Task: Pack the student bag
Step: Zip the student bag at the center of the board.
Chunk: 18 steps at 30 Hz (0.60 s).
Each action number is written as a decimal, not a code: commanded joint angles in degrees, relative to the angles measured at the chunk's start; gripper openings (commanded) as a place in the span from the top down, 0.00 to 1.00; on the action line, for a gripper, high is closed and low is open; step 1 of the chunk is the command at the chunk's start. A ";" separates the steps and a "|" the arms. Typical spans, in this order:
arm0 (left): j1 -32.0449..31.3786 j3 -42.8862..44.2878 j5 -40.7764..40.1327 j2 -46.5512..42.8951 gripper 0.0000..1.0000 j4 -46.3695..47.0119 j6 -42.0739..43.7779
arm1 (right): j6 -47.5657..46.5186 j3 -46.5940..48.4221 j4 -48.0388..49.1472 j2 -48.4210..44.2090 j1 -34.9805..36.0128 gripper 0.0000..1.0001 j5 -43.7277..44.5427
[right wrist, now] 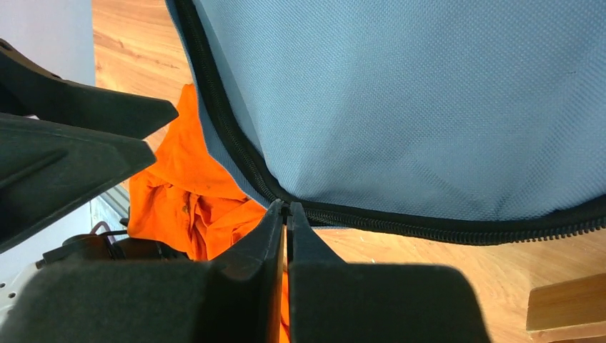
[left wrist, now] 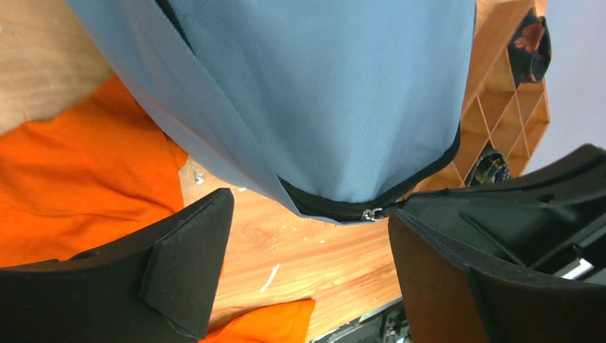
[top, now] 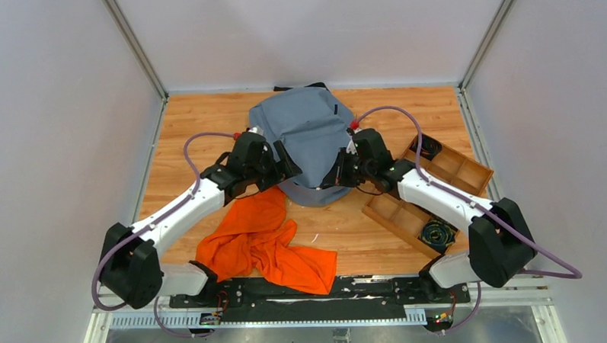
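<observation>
Pinched tight on the zipper pull at the near edge of the student bag was the right gripper. Over on the other side, the left gripper hung spread wide, gripping nothing, close to that same edge. The bag lay mid-table, just beside an orange cloth.

The student bag lies between left arm and right arm, orange cloth near.
</observation>
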 commanded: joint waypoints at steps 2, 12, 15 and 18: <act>-1.42 0.55 -6.49 2.11 0.17 -1.76 -6.97 | -0.87 1.22 -0.74 0.36 -0.52 1.00 1.01; -1.55 2.90 -6.23 10.88 0.81 -2.77 -8.98 | -2.10 2.39 -2.34 2.05 -1.38 1.00 1.33; 0.48 2.63 -10.39 8.53 1.00 -7.03 -8.20 | -3.09 1.74 -3.92 0.90 -5.61 1.00 1.39; 6.77 1.10 -10.90 4.03 1.00 -8.28 -5.87 | -4.19 -0.26 -4.02 -0.53 -10.91 1.00 0.00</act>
